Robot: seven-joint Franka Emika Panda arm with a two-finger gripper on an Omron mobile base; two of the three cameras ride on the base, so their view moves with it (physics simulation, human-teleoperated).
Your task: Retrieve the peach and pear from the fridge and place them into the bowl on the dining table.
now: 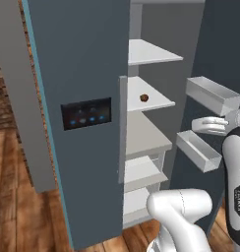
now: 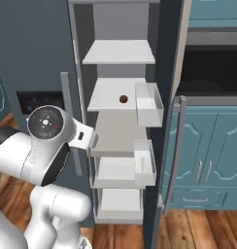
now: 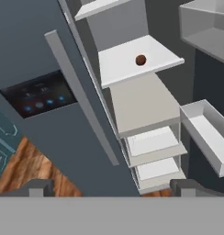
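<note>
1. The fridge (image 1: 82, 74) is a tall slate-grey cabinet. One door is shut; it carries a black panel (image 1: 86, 113) with small blue lights and a long pale grey bar handle (image 1: 123, 128). The other door (image 2: 164, 97) is swung open, and two pale bins (image 2: 148, 103) hang on its inner side, one above the other. Inside are white shelves stacked at several heights.

2. The peach (image 1: 144, 98) is a small round fruit, dark red-brown. It lies alone on the second white shelf from the top (image 3: 132, 62), about in the middle of it, away from the edges. It sits at the level of the upper door bin.
</note>
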